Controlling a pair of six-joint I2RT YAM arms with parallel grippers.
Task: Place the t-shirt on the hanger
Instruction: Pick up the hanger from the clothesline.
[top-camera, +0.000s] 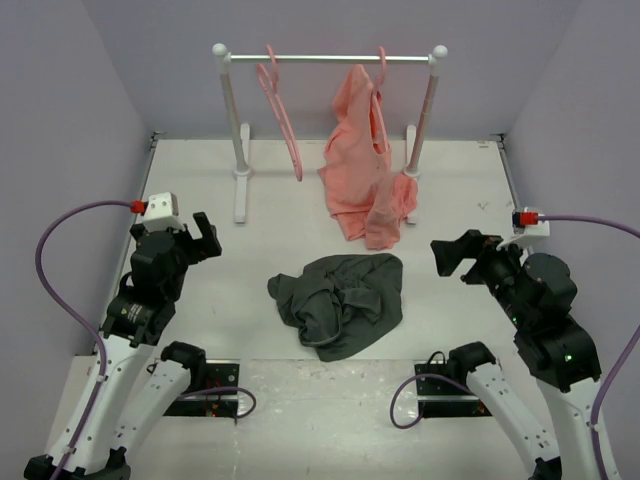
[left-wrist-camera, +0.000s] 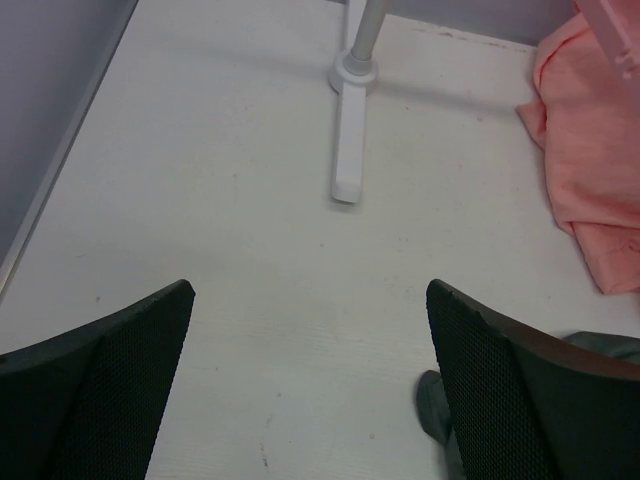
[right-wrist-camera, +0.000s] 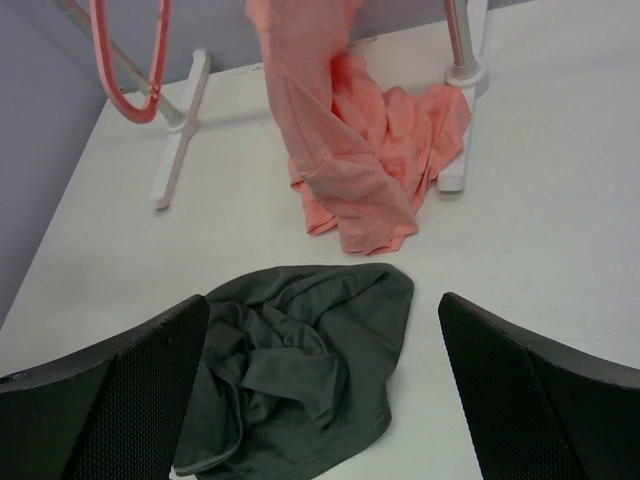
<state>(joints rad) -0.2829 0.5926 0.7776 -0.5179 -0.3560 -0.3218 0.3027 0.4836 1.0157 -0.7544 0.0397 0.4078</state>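
Observation:
The dark grey t-shirt (top-camera: 340, 303) lies crumpled on the white table between the two arms; it also shows in the right wrist view (right-wrist-camera: 300, 370), and a corner of it shows in the left wrist view (left-wrist-camera: 435, 405). An empty pink hanger (top-camera: 280, 120) hangs at the left of the white rack's rail; its lower loop shows in the right wrist view (right-wrist-camera: 130, 60). My left gripper (top-camera: 205, 238) is open and empty, left of the shirt. My right gripper (top-camera: 450, 255) is open and empty, right of the shirt. Both hover above the table.
A white clothes rack (top-camera: 330, 58) stands at the back, its feet (top-camera: 241, 195) on the table. A salmon-pink garment (top-camera: 365, 160) hangs from a second hanger at the rail's right and drapes onto the table. Lilac walls enclose the table on three sides.

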